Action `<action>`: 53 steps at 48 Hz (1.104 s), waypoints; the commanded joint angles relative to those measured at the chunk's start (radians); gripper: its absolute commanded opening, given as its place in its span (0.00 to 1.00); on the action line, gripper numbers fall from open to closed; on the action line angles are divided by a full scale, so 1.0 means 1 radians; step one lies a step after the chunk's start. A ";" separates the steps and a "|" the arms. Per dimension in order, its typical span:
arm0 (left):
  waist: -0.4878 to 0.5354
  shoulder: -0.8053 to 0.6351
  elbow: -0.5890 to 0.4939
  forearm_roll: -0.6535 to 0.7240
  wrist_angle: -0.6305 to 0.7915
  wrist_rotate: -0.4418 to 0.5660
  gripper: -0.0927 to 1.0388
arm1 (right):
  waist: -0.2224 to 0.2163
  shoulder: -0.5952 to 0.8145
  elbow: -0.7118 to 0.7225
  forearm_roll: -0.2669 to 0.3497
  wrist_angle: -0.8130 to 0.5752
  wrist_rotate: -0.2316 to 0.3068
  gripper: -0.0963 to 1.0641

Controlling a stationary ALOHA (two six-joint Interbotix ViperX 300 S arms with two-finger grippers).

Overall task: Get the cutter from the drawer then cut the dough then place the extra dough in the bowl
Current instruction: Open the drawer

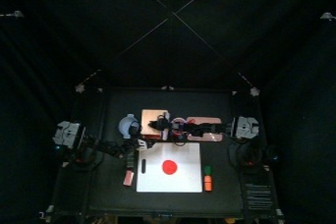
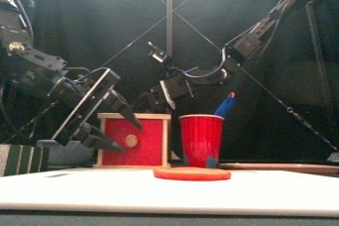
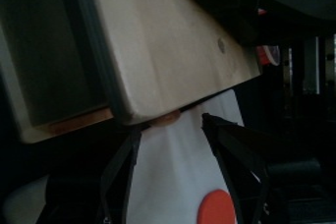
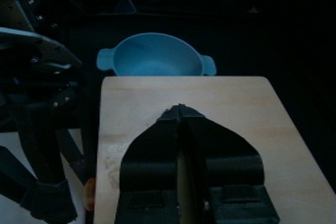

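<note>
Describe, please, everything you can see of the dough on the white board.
The dough is a flat, round red disc, whole, with no cut or hole showing. It lies flat near the middle of the white cutting board, in front of the red cup. Only the board touches it; the left gripper and right gripper are both farther back, at the wooden box.

Dough [image 1: 168, 165] on board [image 1: 184, 181]; box [image 1: 157, 117] behind; bowl [image 1: 126, 125] left of box.

I count one white cutting board [image 1: 155, 182], one flat red dough disc [image 1: 168, 166], one pale wooden box with a red drawer front [image 2: 137, 139], one blue-grey two-handled bowl [image 4: 159, 55] — and one red cup [image 2: 201, 139] holding one blue toy knife [image 2: 225, 104].
</note>
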 commanded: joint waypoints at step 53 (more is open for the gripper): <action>0.046 0.046 -0.060 -0.052 0.023 0.012 0.68 | 0.023 0.006 -0.002 0.005 0.020 0.003 0.05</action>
